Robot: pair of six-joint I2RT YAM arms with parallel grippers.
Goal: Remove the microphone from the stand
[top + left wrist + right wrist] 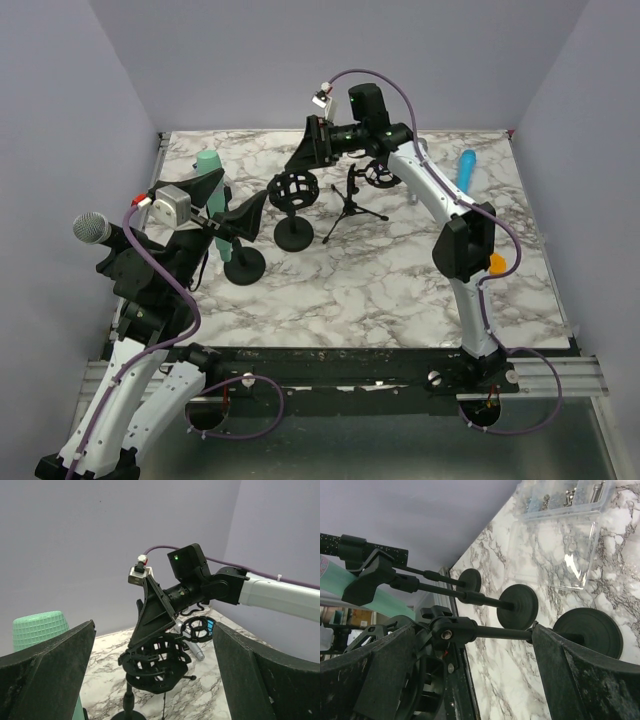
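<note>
A silver-headed microphone (92, 228) with a black body sticks out at the far left, over my left arm. A teal microphone (211, 172) leans in a clip on a round-based stand (243, 263). Beside it stands an empty black shock-mount stand (293, 192). My right gripper (300, 165) hangs open just above that shock mount (395, 680); its shaft (505, 632) crosses between the fingers, untouched. My left gripper (225, 200) is open, facing the shock mount (155, 662) from the left, with the teal microphone (40, 627) by its left finger.
A small tripod (350, 205) with a shock-mount ring (380, 176) stands to the right of the stands. A silver microphone (192, 647) lies on the marble. A blue microphone (467, 167) lies at the back right, an orange piece (497, 263) by the right arm. A clear plastic box (555, 545) sits nearby.
</note>
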